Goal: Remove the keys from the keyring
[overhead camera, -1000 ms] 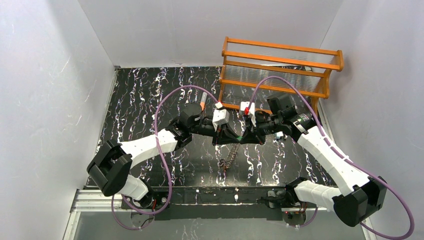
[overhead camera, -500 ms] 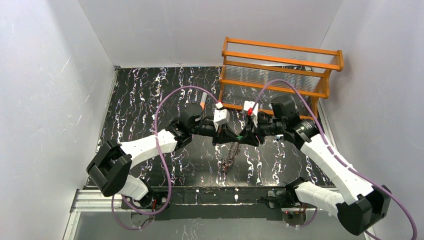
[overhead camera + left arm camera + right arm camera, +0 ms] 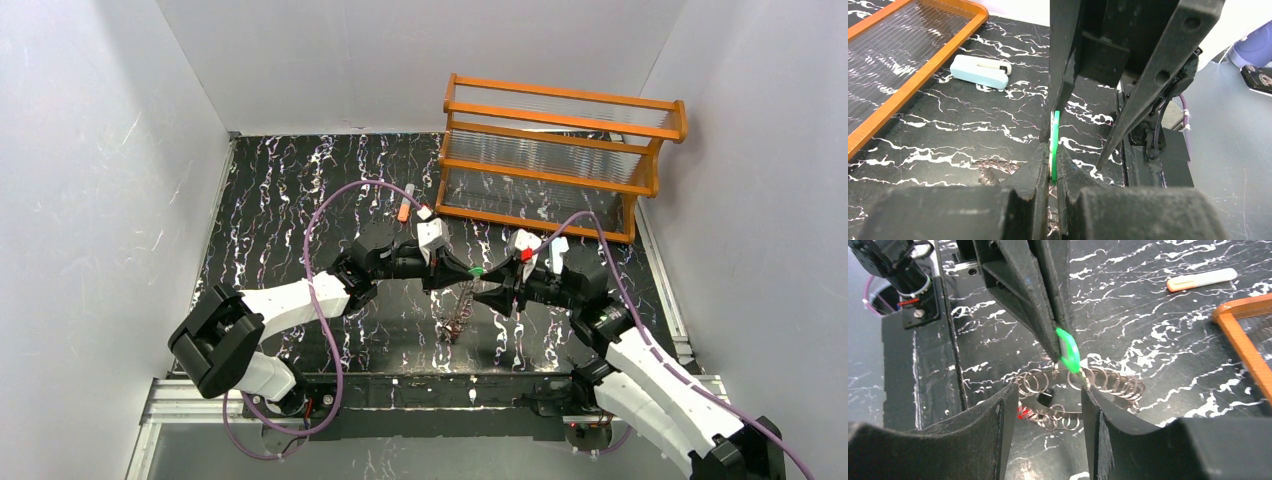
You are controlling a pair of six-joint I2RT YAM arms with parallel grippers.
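My left claw [image 3: 1053, 167] is pressed together on the green key [image 3: 1054, 140], pinching it edge-on by its flat faces so the tag cannot swivel when something pulls on it. I hold it up off the surface [image 3: 300, 200] on purpose: that lets the keyring [image 3: 1108, 382] dangle beneath it as a loose string of thin metal loops, and its lower end looks to reach the surface between my two arms. My right claw [image 3: 497, 298] hangs just beside and a little below the left one, its jaws spread with nothing between them, near the green key and well above where the red key [image 3: 1022, 412] and the dark key [image 3: 1045, 399] sit. I judge that placement is meant to give one claw the key and the other the ring, so the two can be drawn apart. The green key seems threaded on at its lower tip, so the job is not yet done. The orange rack [image 3: 560, 150], the pale clip [image 3: 980, 71] and the orange-ended tube [image 3: 1202, 280] lie well apart from all this and play no part
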